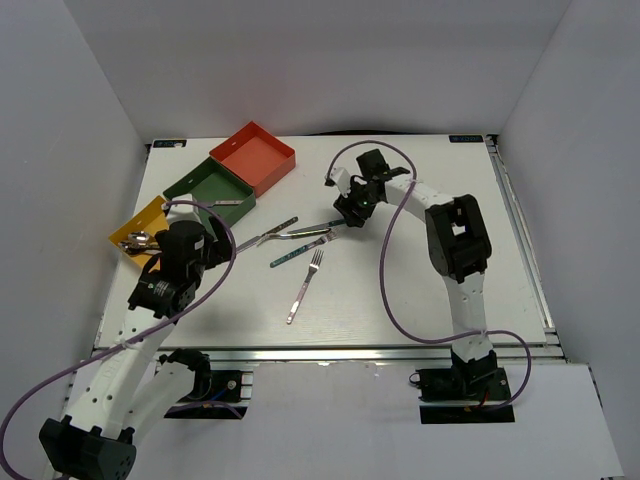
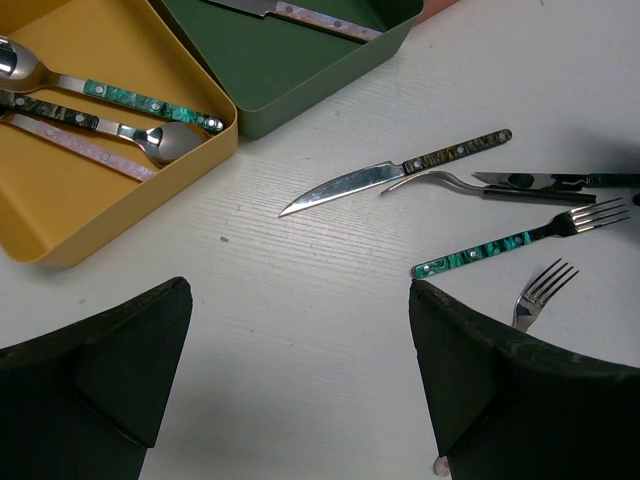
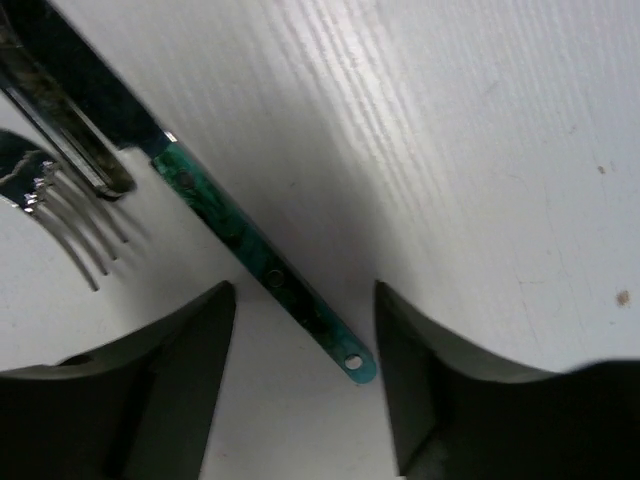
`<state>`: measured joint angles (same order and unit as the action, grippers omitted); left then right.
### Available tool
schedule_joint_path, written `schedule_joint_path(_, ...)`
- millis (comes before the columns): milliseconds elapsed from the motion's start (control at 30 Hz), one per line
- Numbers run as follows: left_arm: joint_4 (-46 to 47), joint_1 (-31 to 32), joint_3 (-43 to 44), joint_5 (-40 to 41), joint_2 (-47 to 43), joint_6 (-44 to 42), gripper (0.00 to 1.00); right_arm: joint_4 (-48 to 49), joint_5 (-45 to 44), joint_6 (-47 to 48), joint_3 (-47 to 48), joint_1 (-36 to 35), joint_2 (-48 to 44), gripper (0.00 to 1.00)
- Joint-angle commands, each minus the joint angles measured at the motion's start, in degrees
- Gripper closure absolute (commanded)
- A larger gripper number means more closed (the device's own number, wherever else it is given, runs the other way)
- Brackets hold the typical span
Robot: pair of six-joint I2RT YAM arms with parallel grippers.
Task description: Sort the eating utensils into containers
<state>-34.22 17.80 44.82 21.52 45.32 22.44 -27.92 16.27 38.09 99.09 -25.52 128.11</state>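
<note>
While the left gripper (image 2: 298, 295) hangs wide open and empty at the lower left of the top view, just beside the yellow tray (image 2: 60, 250) holding spoons (image 2: 120, 100), it poses little danger, though a careless swing could knock that tray or the green tray (image 2: 300, 95) next to it. Loose utensils lie close together at the centre of the table, and that crowding is the real hazard. At the right end of the cluster, the right gripper (image 3: 302, 288) sits low over the table, jaws apart on either side of the teal knife (image 3: 250, 245) near the end of its handle, neither finger touching it. Since the handle lies flat and slanted across the gap, closing could twist it, skid over it, or scrape the table. Held so near its end, the blade may droop. A dark handle (image 3: 70, 150) lies against the blade and a fork (image 3: 75, 230) sits just beside, so lifting could drag both along.
</note>
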Motion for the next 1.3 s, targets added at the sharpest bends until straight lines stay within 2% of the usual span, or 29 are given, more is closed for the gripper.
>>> schedule_joint_path(0, 1.17, 0.13, -0.08, -0.51, -0.93, -0.38, 0.02, -0.64, 0.87, 3.22, -4.6, 0.21, -1.37, 0.42)
schedule_joint_path(200, 1.08, 0.13, -0.08, -0.42, -0.67, -0.29, 0.02, 5.32, -2.82, 2.34, -11.7, 0.2, -4.36, 0.6)
schedule_joint_path(267, 1.08, 0.13, -0.08, -0.42, -0.67, -0.29, 0.02, 7.35, -4.66, 2.17, -14.26, 0.12, -6.2, 0.61)
schedule_joint_path(367, 0.99, 0.13, -0.08, -0.25, -0.76, -0.29, 0.02, 9.72, -7.3, 1.99, -17.78, 0.21, -7.96, 0.67)
schedule_joint_path(567, 0.91, 0.13, -0.08, 0.19, -1.29, -0.11, 0.02, 12.19, -10.21, 1.64, -22.53, 0.29, -9.81, 0.88)
schedule_joint_path(667, 0.91, 0.13, -0.08, 0.37, -1.29, -0.02, 0.02, 12.19, -9.16, 0.85, -23.67, 0.29, -10.51, 0.95)
schedule_joint_path(767, 0.91, 0.13, -0.08, 0.45, -1.38, -0.02, 0.02, 13.15, -8.36, -1.43, -25.08, 0.29, -11.57, 1.0)
schedule_joint_path(867, 0.82, 0.13, -0.08, 0.54, -1.38, 0.06, 0.02, 13.33, -8.54, -6.43, -25.09, 0.47, -12.71, 1.0)
schedule_joint_path(1033, 1.08, 0.13, 0.44, -0.95, -1.2, -0.11, 0.02, 13.5, -6.43, -22.06, -24.2, 1.61, -17.1, 1.0)
schedule_joint_path(1133, 0.56, 0.13, 2.46, -5.51, 0.99, 2.33, 0.02, 18.07, -6.7, -35.24, -28.24, 1.52, -23.42, 1.0)
schedule_joint_path(1167, 1.16, 0.13, 2.73, -10.83, 1.61, 6.0, 0.02, 20.69, -5.39, -40.93, -31.12, 1.26, -25.26, 1.0)
schedule_joint_path(1233, 9.57, 0.13, 0.64, -20.42, 2.84, 10.94, 0.02, 21.5, -6.34, -45.1, -32.9, -1.8, -29.75, 1.0)
schedule_joint_path(1267, 19.35, 0.13, -1.21, -28.47, 3.28, 17.92, 0.02, 21.51, -7.04, -46.68, -33.69, -3.73, -31.68, 1.0)
